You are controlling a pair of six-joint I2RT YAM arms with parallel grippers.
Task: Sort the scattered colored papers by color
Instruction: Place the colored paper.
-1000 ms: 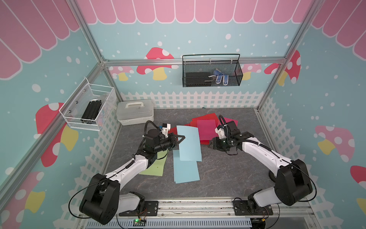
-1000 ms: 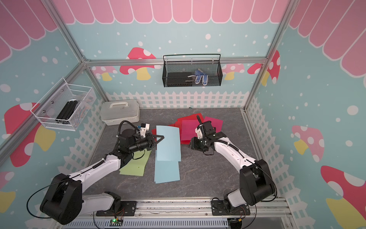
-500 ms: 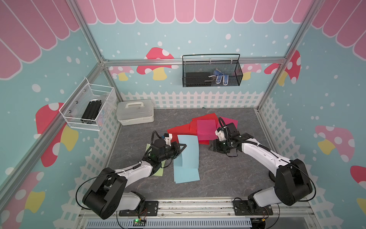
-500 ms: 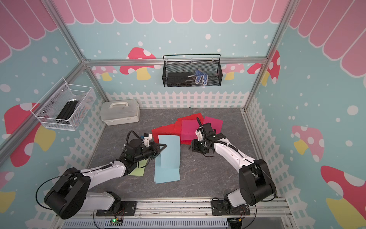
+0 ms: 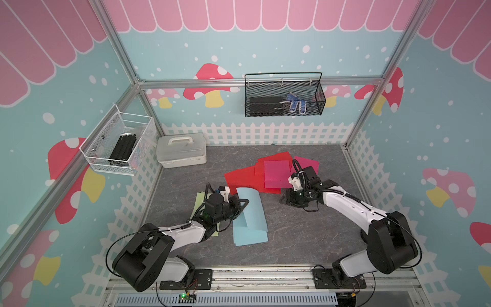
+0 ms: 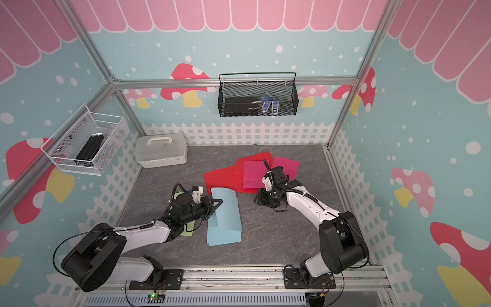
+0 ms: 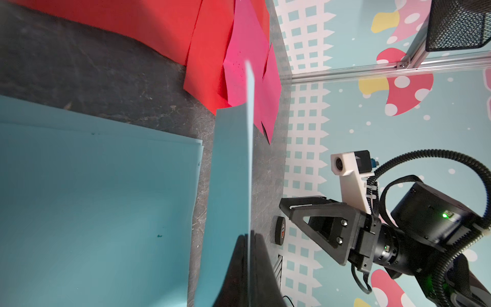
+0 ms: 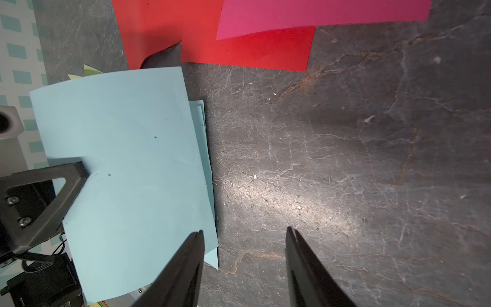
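Light blue sheet [image 5: 252,210]: where is it, and in what condition?

Pinched at one edge by the left gripper [image 5: 245,202], jaws clenched on it. It curves in the air, held above a flat stack of light blue sheets [image 5: 249,238] on the grey table [image 5: 305,234]. Whether its lower end touches the stack, I cannot tell. Surface plain and matte, a few tiny dark specks.

Other colours?

Red sheets [image 5: 240,178] overlap toward the back, with magenta sheets [image 5: 276,174] lying on and beside them. A light green sheet [image 5: 198,198] lies mostly hidden under the left arm [image 5: 183,234].

And the right gripper [image 8: 243,239]?

Jaws parted, nothing between them, low over bare table near the red pile's front corner, apart from the blue paper.
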